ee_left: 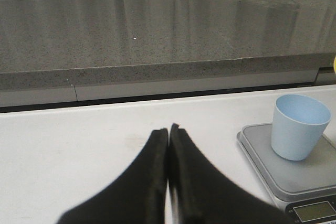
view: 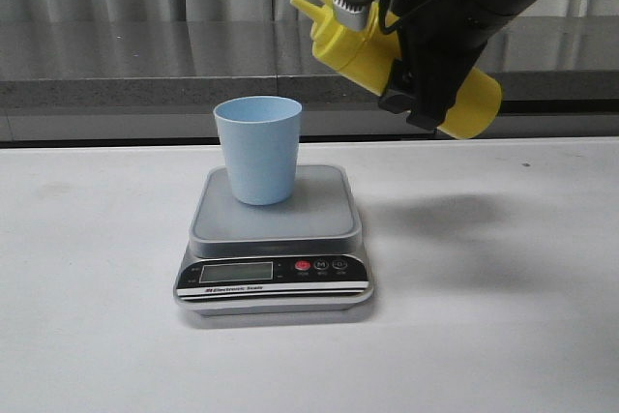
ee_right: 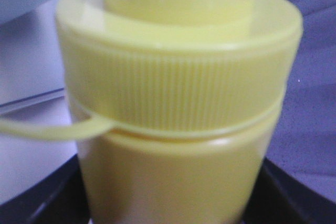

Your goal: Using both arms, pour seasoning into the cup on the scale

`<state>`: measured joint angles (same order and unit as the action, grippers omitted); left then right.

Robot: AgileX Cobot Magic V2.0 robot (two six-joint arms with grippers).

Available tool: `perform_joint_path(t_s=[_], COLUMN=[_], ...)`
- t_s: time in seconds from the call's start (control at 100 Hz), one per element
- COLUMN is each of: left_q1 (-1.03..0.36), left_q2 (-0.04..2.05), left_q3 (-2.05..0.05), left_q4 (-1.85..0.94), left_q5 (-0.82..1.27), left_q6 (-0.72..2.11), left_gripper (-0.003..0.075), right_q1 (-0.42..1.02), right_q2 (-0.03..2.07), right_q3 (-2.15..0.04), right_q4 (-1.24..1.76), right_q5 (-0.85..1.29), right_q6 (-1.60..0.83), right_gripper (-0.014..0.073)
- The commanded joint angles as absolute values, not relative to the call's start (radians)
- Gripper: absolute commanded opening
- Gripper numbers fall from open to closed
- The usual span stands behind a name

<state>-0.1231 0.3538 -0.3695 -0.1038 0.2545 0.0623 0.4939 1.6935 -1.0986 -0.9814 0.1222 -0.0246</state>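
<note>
The light blue cup (view: pixel 258 149) stands upright on the grey platform of the scale (view: pixel 319 220); it also shows in the left wrist view (ee_left: pixel 299 126). My right gripper (view: pixel 426 79) is shut on the yellow seasoning bottle (view: pixel 356 45), held in the air up and to the right of the cup, tilted with its nozzle pointing left toward the cup. The right wrist view shows the bottle (ee_right: pixel 178 103) filling the frame between the black fingers (ee_right: pixel 37 195). My left gripper (ee_left: pixel 168 132) is shut and empty, high over the table left of the scale (ee_left: pixel 262 156).
A grey stone ledge (view: pixel 145 70) runs along the back of the white table (view: pixel 97 336), with curtains behind it. The scale's black panel with LCD and red button (view: pixel 302 265) faces the front edge.
</note>
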Motion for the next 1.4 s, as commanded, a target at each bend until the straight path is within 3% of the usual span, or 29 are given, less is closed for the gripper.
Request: perform_joint_path(t_s=[0.0,0.79,1.27,1.39], left_q1=[-0.122,-0.122,-0.122,-0.122], left_q2=[0.358,0.358,0.358,0.358], left_q3=[-0.398,-0.398,-0.398,-0.398], left_q4=[-0.106,-0.106,-0.106,-0.106], left_q5=[0.168,0.168,0.168,0.168], left_q6=[0.056,0.056,0.056,0.056], left_gripper=[-0.002,-0.002,-0.002,-0.002], right_q1=[0.511,0.604,0.605,0.605], right_q2=[1.661,1.722,1.722,1.722], right_q3=[-1.15,-1.188,-1.188,-1.188], right_q4=[-1.06,-1.461,-1.501,-1.501], right_q5=[0.154,0.364,0.399,0.39], right_q6=[-0.031,-0.031,-0.008,0.114], right_gripper=[0.0265,0.0265,0.0265,0.0265])
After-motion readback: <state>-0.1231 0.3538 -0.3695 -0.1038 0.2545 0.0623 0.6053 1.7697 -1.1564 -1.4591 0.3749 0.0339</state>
